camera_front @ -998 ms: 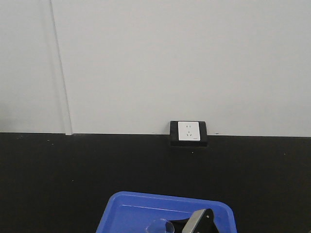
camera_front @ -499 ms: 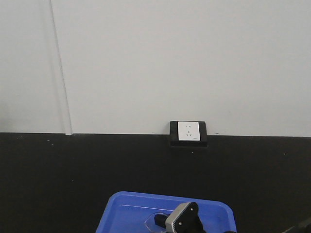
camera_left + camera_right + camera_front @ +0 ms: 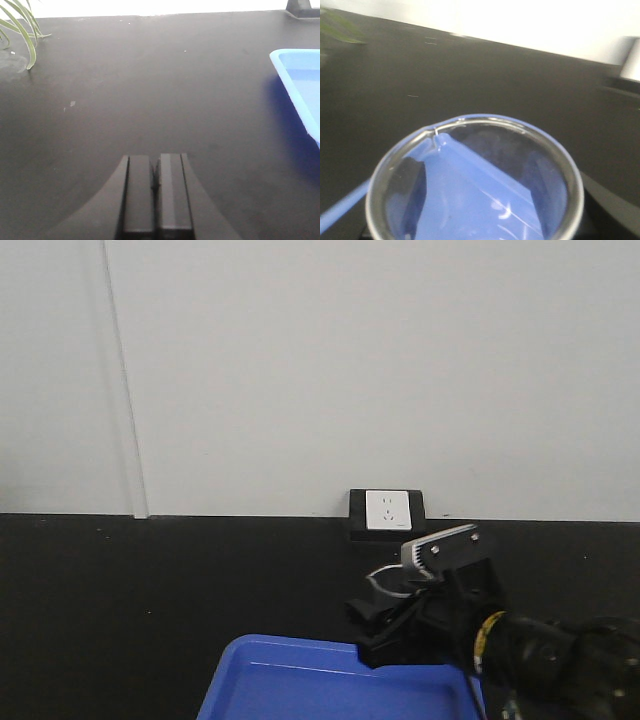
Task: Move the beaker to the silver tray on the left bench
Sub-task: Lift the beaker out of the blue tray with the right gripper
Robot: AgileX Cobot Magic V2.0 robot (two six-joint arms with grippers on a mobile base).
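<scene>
The small clear glass beaker (image 3: 384, 579) hangs in the air above the far rim of the blue plastic tray (image 3: 300, 685). My right gripper (image 3: 392, 618) is shut on it from the side. In the right wrist view the beaker (image 3: 475, 190) fills the lower frame with its round rim up. The blue tray shows through the glass, and dark fingers (image 3: 607, 205) show at its sides. My left gripper (image 3: 155, 172) is shut and empty, low over the black worktop (image 3: 150, 85). The silver tray and the left bench are out of view.
This bench has a white wall socket (image 3: 388, 511) at the back, under a plain white wall. The blue tray's corner (image 3: 300, 85) lies to the right of my left gripper. Green plant leaves (image 3: 20, 30) reach in at the far left.
My right arm has risen from the bottom of the front view and moved right. It has lifted the beaker out of the blue tray.
</scene>
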